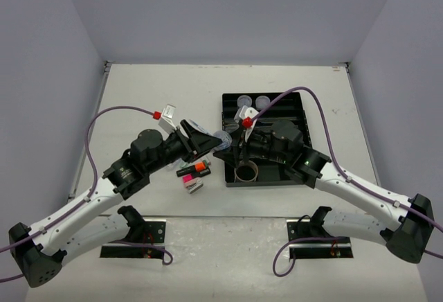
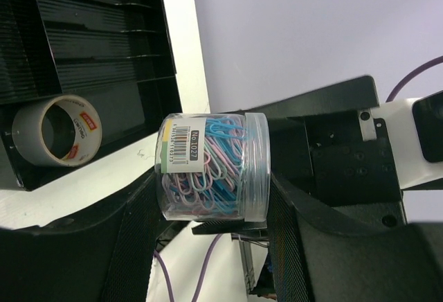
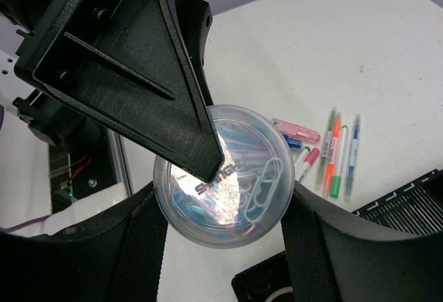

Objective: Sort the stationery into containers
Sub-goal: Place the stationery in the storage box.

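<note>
A round clear tub of pastel paper clips [image 2: 211, 167] hangs just left of the black organiser tray [image 1: 291, 108], above the table. My left gripper [image 2: 211, 181] is shut on its flat ends, and one of its fingers [image 3: 173, 101] covers part of the lid. My right gripper [image 3: 223, 201] has a finger pressed against each round side of the same tub [image 3: 228, 177]. From above, both grippers meet at the tub [image 1: 223, 136]. Two other clear tubs [image 1: 253, 101] lie in the tray's far end. A tan tape roll [image 1: 246, 172] stands in its near section.
Thin coloured pens [image 3: 339, 153] and a pink clear item [image 3: 296, 130] lie on the white table left of the tray's corner [image 3: 408, 198]. Pink and orange highlighters [image 1: 192, 171] show under the left arm. The tape roll [image 2: 57, 130] leans in the tray [image 2: 104, 46] beside long ribbed slots.
</note>
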`<state>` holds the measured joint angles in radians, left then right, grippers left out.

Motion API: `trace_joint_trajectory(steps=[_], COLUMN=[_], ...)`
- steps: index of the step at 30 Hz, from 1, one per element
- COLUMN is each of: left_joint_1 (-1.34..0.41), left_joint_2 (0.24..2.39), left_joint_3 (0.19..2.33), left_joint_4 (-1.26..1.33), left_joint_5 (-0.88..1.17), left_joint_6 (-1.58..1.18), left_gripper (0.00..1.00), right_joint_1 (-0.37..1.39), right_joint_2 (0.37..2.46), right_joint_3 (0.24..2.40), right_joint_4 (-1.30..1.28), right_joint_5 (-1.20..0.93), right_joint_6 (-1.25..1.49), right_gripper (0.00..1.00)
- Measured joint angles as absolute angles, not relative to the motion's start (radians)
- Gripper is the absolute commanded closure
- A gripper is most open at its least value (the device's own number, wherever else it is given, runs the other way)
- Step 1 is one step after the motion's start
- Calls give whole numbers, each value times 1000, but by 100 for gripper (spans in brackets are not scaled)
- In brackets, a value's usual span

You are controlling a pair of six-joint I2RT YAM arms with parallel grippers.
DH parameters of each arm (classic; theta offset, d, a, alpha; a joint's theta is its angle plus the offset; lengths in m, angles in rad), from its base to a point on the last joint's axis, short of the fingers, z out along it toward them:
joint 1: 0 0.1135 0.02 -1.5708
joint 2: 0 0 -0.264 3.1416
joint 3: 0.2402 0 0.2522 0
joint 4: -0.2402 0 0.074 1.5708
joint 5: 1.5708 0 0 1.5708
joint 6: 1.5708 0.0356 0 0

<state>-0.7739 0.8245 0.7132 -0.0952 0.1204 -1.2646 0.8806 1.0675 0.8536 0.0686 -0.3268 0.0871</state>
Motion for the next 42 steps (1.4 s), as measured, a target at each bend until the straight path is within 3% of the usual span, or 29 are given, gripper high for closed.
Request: trace_joint_trajectory(steps=[1, 4, 6, 8, 9, 11, 19, 23, 31, 42], left_joint_1=[-774, -775, -776, -780, -781, -781, -781, -781, -781, -781], left_joint_2=[825, 818, 813, 805, 799, 784, 784, 778, 693, 510], left_joint_3=[713, 714, 724, 739, 747, 769, 857, 935, 1083, 1158], left_joint_4=[-96, -102, -125, -152, -164, -182, -264, -393, -590, -876], left_joint_5=[117, 108, 93, 76, 67, 45, -61, -189, -335, -459], left_joint_6=[-1264, -1256, -1245, -1228, -1217, -1192, -1115, -1052, -897, -794], left_gripper=[82, 54, 18, 4, 2, 0, 0, 0, 0, 0], right_joint_1=[881, 882, 884, 888, 887, 883, 858, 756, 379, 213], right_joint_2=[1069, 1069, 1071, 1074, 1074, 1076, 1098, 1147, 1466, 1824], right_joint_3=[854, 854, 854, 854, 854, 854, 853, 863, 1093, 1443], right_joint_4=[68, 70, 73, 79, 78, 76, 106, 86, -55, -198], right_joint_5=[-325, -324, -324, -321, -313, -293, -198, -105, 113, 194], right_joint_6=[83, 71, 67, 66, 67, 68, 105, 151, 244, 249], right_gripper=[71, 78, 82, 86, 88, 99, 100, 100, 98, 97])
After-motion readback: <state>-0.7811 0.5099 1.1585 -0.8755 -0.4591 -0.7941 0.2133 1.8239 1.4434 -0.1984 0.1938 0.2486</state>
